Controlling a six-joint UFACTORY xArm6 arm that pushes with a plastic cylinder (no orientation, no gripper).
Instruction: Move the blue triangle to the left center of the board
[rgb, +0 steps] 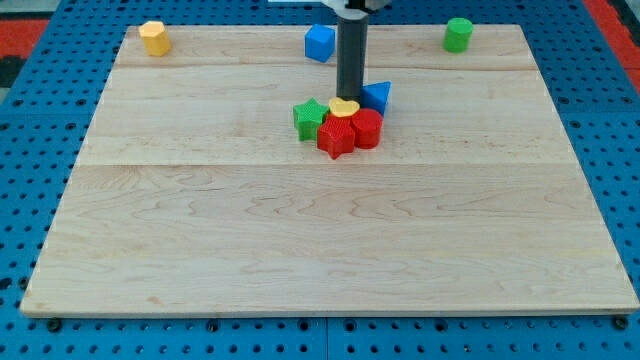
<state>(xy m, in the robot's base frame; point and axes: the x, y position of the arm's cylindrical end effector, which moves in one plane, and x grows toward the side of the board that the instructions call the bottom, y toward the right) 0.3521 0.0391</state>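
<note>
The blue triangle sits just above the board's centre, at the right of a tight cluster. The cluster holds a green star, a yellow heart, a red star and a red cylinder. My rod comes down from the view's top, and my tip rests on the board just left of the blue triangle and right behind the yellow heart, close to both.
A yellow block stands at the board's top left. A blue cube sits at the top centre, left of my rod. A green cylinder stands at the top right. The wooden board lies on a blue pegboard surface.
</note>
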